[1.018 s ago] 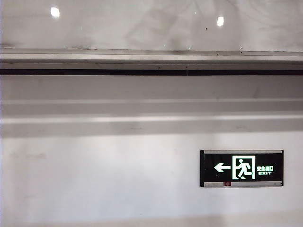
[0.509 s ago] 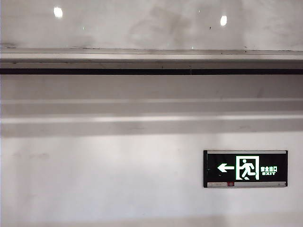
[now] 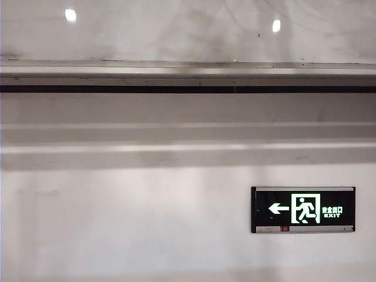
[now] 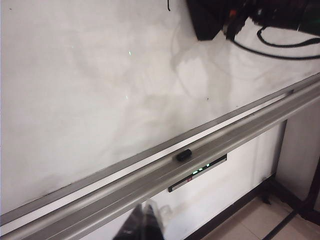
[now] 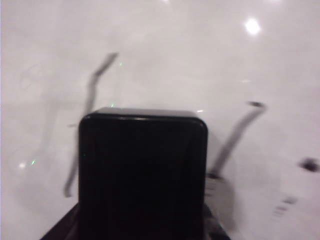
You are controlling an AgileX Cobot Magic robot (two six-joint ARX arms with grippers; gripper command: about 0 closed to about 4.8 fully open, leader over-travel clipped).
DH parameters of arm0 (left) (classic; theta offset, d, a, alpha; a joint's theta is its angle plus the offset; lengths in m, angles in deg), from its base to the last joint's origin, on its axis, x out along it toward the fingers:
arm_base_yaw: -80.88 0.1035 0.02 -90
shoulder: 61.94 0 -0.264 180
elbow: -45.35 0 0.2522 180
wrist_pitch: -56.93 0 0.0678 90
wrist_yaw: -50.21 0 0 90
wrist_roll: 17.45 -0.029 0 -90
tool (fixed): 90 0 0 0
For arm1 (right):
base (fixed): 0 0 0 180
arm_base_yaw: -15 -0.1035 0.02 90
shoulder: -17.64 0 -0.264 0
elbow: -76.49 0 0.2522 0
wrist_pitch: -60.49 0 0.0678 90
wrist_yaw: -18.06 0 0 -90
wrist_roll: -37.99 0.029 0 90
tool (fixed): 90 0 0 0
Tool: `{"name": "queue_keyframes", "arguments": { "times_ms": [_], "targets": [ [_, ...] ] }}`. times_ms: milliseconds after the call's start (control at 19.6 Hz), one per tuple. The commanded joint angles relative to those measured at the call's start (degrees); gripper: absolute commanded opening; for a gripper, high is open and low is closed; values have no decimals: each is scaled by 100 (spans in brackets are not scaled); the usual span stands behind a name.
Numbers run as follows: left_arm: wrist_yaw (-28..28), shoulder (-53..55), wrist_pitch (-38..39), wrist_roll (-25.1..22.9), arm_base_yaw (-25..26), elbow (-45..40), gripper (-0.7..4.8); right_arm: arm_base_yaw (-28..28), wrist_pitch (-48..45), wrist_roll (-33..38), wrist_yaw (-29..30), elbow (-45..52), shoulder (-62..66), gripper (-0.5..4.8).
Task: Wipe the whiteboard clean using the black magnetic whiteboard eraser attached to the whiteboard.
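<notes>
- Against the glossy whiteboard, pressed flat: the black eraser, clamped in the right gripper, dark marker strokes either side.
- Along the whiteboard's lower edge: silver tray, small black cap resting on it.
- Near the tray, clear of the whiteboard: left gripper, fingertips together, holding nothing.
- Below the tray, on the wall: exit sign.

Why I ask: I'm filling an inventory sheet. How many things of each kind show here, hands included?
whiteboard: 1
metal tray: 1
eraser: 1, pressed to the board
exit sign: 1
small black piece on the tray: 1
hands: 2 (left hand below the tray, closed; right hand gripping the eraser)
Total: 7
</notes>
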Motion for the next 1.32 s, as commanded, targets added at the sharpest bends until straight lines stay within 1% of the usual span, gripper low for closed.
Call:
{"name": "queue_keyframes", "arguments": {
  "times_ms": [51, 153, 204, 305, 407, 560, 662, 713, 763, 865, 916, 967, 1069, 1120, 1222, 1323],
  "targets": [
    [11, -15, -114, -20, 9, 33, -6, -68, 28, -332, -643, 22, 85, -6],
    [11, -15, -116, -20, 9, 33, -6, -52, -304, -557, -1491, 20, 68, -6],
    [11, -15, -116, -20, 9, 33, -5, 68, -533, -573, -1899, 20, 52, -6],
    [13, -15, -114, -22, 9, 33, -6, 197, -968, -568, -2356, 17, 28, -6],
    [13, -15, -118, -24, 9, 33, -6, 387, -1305, -564, -2568, 15, 9, -6],
    [11, -15, -114, -22, 9, 33, -6, 627, -1515, -476, -2583, 13, -26, -6],
    [11, -17, -103, -20, 9, 33, -6, 782, -1510, -210, -2662, 13, -74, -6],
    [9, -17, -101, -20, 9, 33, -5, 866, -1482, 120, -2599, 13, -105, -6],
    [9, -17, -101, -17, 9, 33, -6, 920, -1440, 461, -2326, 13, -138, -6],
    [9, -17, -101, -20, 9, 33, -5, 984, -1429, 1012, -1314, 13, -136, -6],
    [9, -17, -96, -17, 9, 33, -5, 968, -1349, 1150, -789, 15, -122, -6],
    [7, -17, -94, -17, 9, 33, -6, 787, -1139, 1152, -380, 15, -83, -6],
    [-2, -17, -94, -17, 7, 33, -6, 551, -811, 1145, 46, 17, -44, -6],
    [0, -17, -94, -17, 7, 33, -6, 302, -691, 1104, 219, 17, 4, -6],
    [-4, -17, -92, -17, 7, 33, -6, 20, -647, 942, 374, 20, 96, -6],
    [-4, -17, -87, -17, 7, 33, -6, -317, -505, 385, 219, 20, 164, -6]
  ]
}}
